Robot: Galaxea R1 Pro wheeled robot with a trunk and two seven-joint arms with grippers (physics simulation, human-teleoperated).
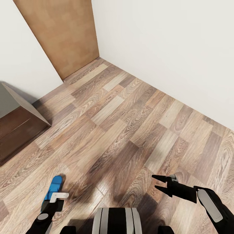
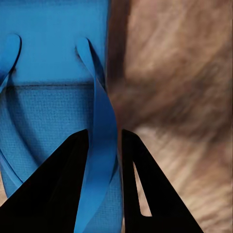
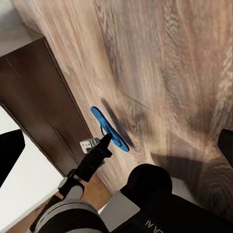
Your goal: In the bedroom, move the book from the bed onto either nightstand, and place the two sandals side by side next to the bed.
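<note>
The left gripper (image 2: 103, 160) is pinching a strap of one blue sandal (image 1: 53, 189), its two dark fingers (image 2: 58, 189) drawn in narrow on either side of the blue band in the left wrist view, with the sole lying just beyond them. In the head view the sandal is sitting at the near left of the scene, just past the left gripper (image 1: 56, 199), its long axis running near to far with a slight lean to the right; whether it is lifted clear of the wood-plank floor (image 1: 130, 130) or resting on it cannot be told, though the dark shadow beside it in the right wrist view suggests it may be slightly raised. The right wrist view is showing the same sandal (image 3: 109, 130) as a thin blue sliver with the left arm reaching to it, close to the dark brown front of a nightstand. That nightstand is also lying at the far left in the head view (image 1: 16, 130), so it is to the left of the held sandal. The right gripper (image 1: 158, 182) is hanging at the near right with its pointed fingers spread apart and nothing between them, well apart from the sandal. The left arm is plainly the one doing this work; a placement beside the bed would probably call for a carry out of the present view, keeping the sandal's length along the bed.
</note>
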